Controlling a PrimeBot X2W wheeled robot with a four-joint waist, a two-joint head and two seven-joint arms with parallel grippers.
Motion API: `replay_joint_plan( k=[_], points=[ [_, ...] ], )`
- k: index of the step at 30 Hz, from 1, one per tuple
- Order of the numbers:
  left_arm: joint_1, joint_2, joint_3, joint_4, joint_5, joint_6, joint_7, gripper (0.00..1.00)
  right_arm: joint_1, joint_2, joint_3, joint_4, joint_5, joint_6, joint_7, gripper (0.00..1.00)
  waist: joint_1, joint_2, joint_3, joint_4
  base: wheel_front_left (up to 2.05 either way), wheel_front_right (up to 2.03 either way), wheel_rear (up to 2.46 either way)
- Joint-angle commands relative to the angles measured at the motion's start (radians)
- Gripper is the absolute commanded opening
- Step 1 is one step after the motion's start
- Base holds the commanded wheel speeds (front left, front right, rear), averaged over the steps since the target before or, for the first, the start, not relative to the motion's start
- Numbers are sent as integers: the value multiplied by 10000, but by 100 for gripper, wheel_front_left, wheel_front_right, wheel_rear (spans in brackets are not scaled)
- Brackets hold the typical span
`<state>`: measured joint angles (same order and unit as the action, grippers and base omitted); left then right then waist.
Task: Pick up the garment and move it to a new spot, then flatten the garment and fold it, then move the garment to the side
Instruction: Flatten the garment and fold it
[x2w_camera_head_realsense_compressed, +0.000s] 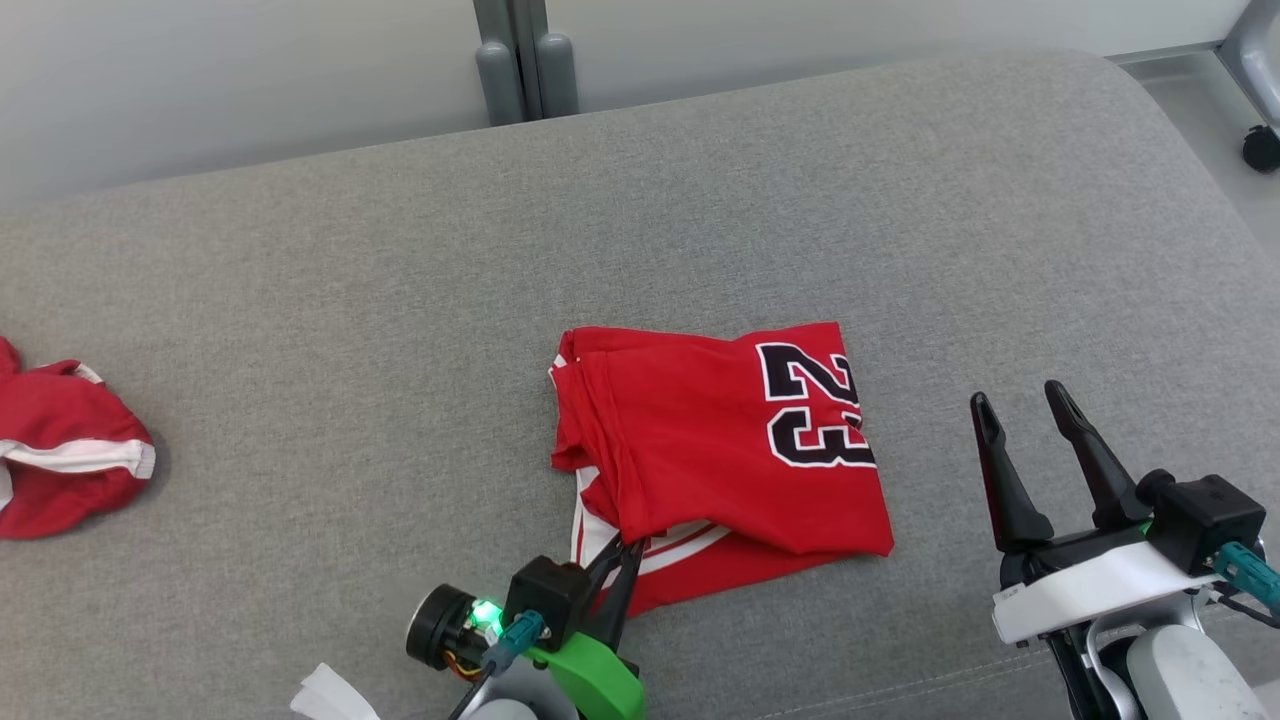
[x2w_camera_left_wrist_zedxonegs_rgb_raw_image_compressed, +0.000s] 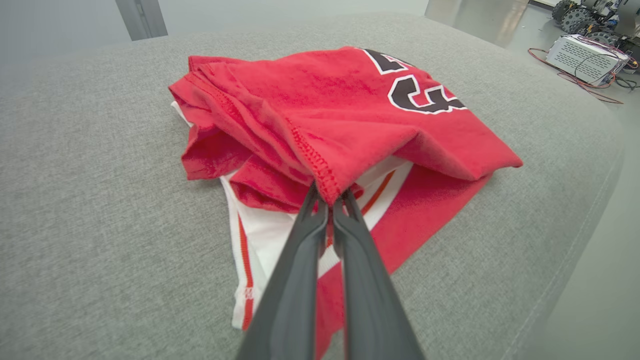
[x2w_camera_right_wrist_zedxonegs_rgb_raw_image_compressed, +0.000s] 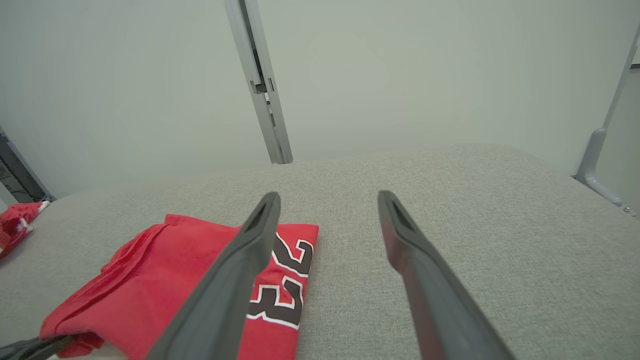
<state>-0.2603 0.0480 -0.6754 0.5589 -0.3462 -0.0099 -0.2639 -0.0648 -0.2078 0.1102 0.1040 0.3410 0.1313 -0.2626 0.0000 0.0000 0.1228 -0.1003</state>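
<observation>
- Centrally in the head view, the garment lies folded into a rough rectangle on the grey fabric-covered worktop. It is a red jersey with white-and-red striped trim showing at its 7 o'clock corner. The black numerals outlined in white read "23", turned sideways near its 3 o'clock edge.
- At the garment's 7 o'clock corner, the left gripper has its fingers pressed together on the cloth. At 4 o'clock in the view, the right gripper stands spread above bare worktop, apart from the garment.
- A second red cloth with a white band sits crumpled at 9 o'clock. A grey post rises at 12 o'clock, and a black castor shows at 2 o'clock.
- Along the left wrist view, the left gripper pinches a stitched red hem of the garment, lifting that fold above the white trim beneath. A white box with cables sits on the floor at 2 o'clock.
- From the right wrist view, the right gripper is wide apart, holding nothing. The garment lies at 8 o'clock, and a pale wall stands behind the worktop.
</observation>
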Motion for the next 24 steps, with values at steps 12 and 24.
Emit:
replay_joint_plan(
  k=[12,24],
  points=[
    [673,219,435,-485,591,52,-2,34,192,18,-210,106,-82,-12,-29,100,0,0,-148,278,0,0,0],
    [1321,210,1840,-2554,642,382,-2,100,174,-26,-262,55,-164,-12,-29,100,0,0,-385,579,0,0,0]
  ],
)
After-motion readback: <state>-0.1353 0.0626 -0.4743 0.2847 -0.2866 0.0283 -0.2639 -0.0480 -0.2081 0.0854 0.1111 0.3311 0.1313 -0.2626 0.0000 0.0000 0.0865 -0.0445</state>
